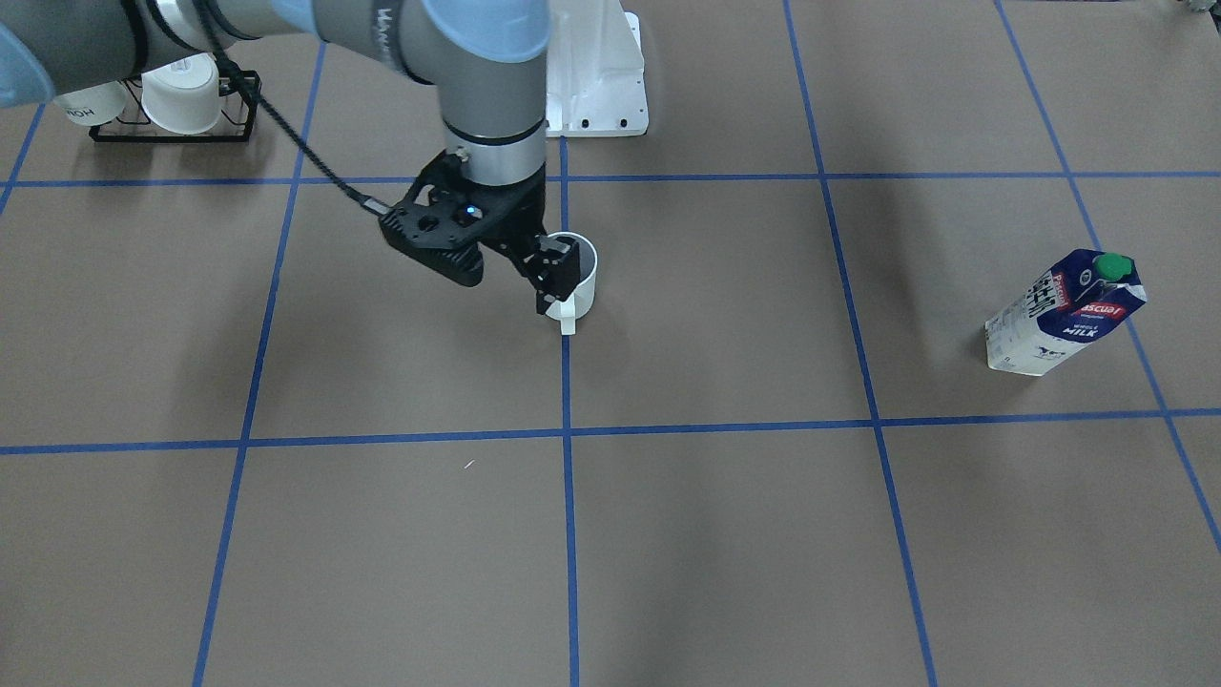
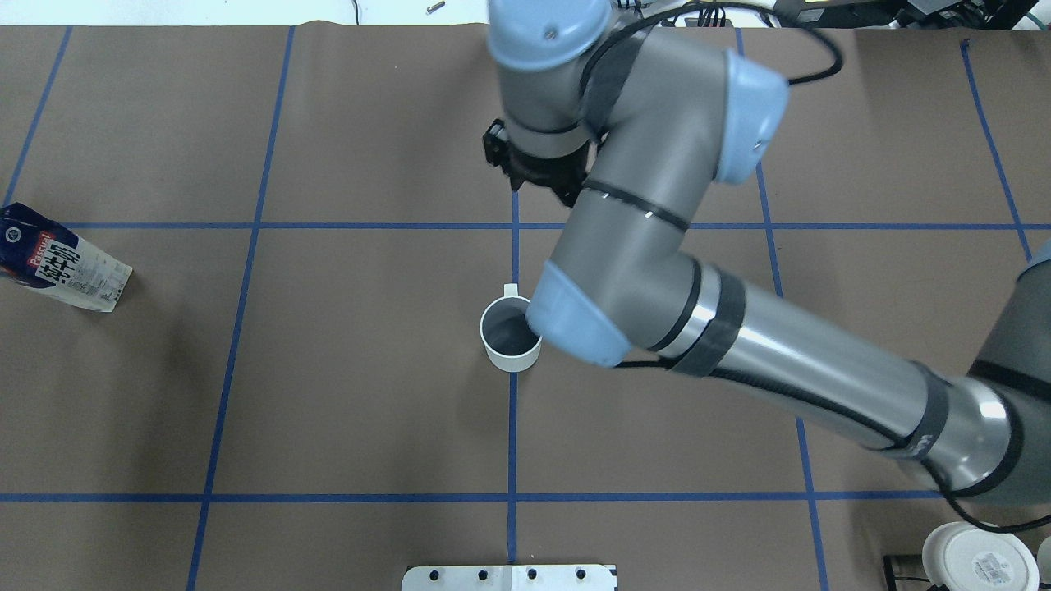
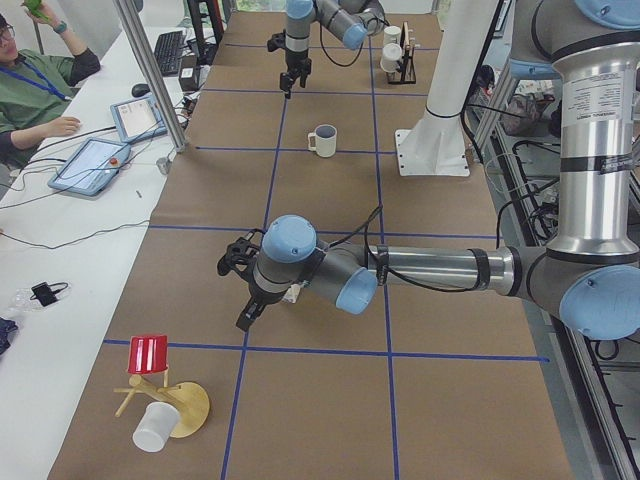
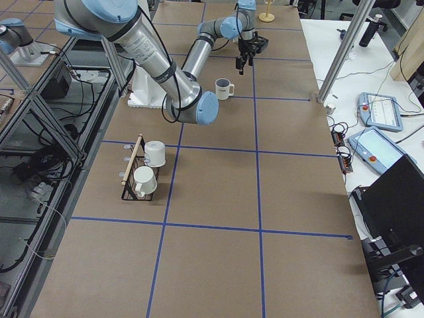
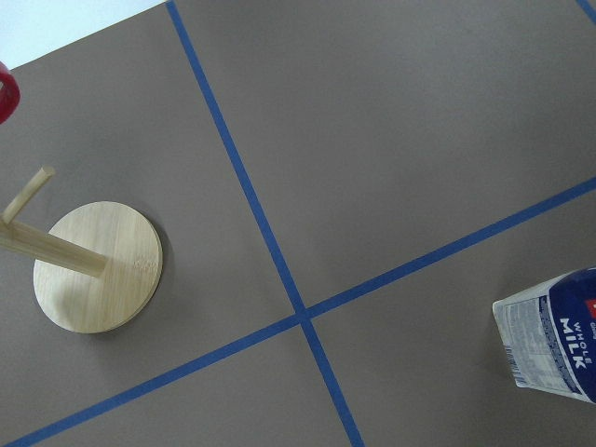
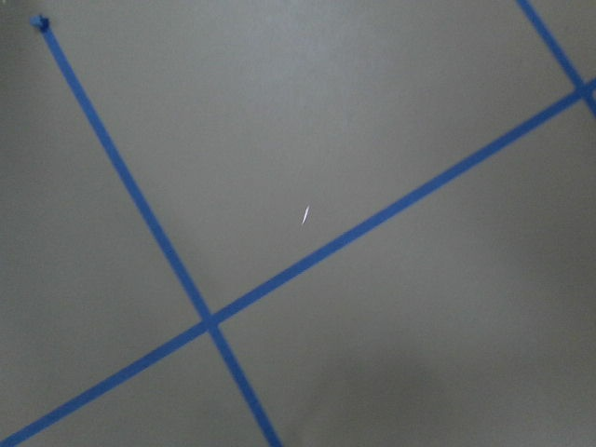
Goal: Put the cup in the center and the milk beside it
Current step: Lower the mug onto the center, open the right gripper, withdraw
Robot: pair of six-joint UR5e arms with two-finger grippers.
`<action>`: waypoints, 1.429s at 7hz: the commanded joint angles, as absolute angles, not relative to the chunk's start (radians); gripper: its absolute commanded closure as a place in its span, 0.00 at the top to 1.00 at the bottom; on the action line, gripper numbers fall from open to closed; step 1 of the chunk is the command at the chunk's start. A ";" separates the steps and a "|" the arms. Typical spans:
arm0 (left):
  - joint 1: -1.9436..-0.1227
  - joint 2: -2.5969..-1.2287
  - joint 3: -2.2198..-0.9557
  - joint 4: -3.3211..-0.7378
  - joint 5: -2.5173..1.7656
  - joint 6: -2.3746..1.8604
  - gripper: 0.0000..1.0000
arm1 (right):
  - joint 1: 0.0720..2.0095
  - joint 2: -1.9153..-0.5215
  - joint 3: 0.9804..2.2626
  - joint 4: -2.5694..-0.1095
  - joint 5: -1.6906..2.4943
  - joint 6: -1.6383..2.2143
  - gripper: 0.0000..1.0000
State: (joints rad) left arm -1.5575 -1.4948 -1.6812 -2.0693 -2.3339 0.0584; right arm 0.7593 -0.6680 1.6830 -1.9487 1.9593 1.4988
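On the central blue tape line [image 2: 512,427], cup [image 2: 511,336] upright; milk [image 2: 61,263] well apart.

The right arm [image 2: 772,361] reaches far out with its elbow bent and its wrist turned straight down. The right gripper [image 1: 551,286] hangs with jaws that look parted and empty. The left arm [image 3: 430,268] stretches low and nearly level, the left gripper [image 3: 244,318] angled downward; I can't tell how its jaws stand.

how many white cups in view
4: the cup at the center; a lettered cup and a stickered cup on the black rack; a fourth cup at the wooden stand. More may be hidden.
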 commanded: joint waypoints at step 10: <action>-1.212 -1.508 -1.795 -2.131 -2.232 -0.551 0.98 | 1.584 -1.555 1.766 -1.779 2.250 -0.202 1.00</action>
